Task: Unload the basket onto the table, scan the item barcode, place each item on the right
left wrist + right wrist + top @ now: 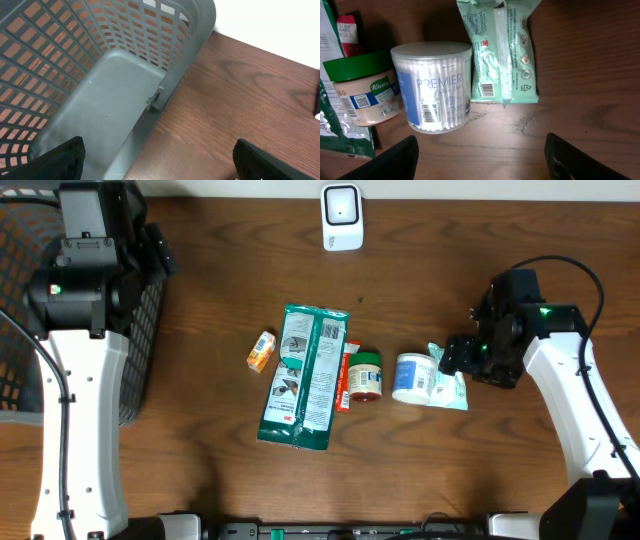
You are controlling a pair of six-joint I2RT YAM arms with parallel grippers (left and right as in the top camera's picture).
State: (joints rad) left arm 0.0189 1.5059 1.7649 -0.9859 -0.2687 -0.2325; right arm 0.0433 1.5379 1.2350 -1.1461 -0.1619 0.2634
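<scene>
Right gripper (pixel 482 161) fingertips frame the bottom of the wrist view, spread wide with nothing between them: released. Just beyond lies the cotton-swab tub (pixel 432 87), on its side on the table (pixel 585 75), barcode (pixel 429 114) facing up. Likely the item to scan, though the mint-green wipes pack (pixel 502 50) touching it also shows a barcode; cannot tell which is meant. Knorr jar (pixel 362 87), green lid, lies against the tub's other side. Further out in overhead: large green pouch (pixel 305 375), small orange box (pixel 262 351). White scanner (pixel 341 218) at the far table edge, well apart. Left gripper (pixel 160 162) also released, hanging over the grey basket (pixel 190 45) rim. Risks: the tub is round and may roll off a closing finger; crowded neighbours may get pinched along; a finger over the label would block the read.
</scene>
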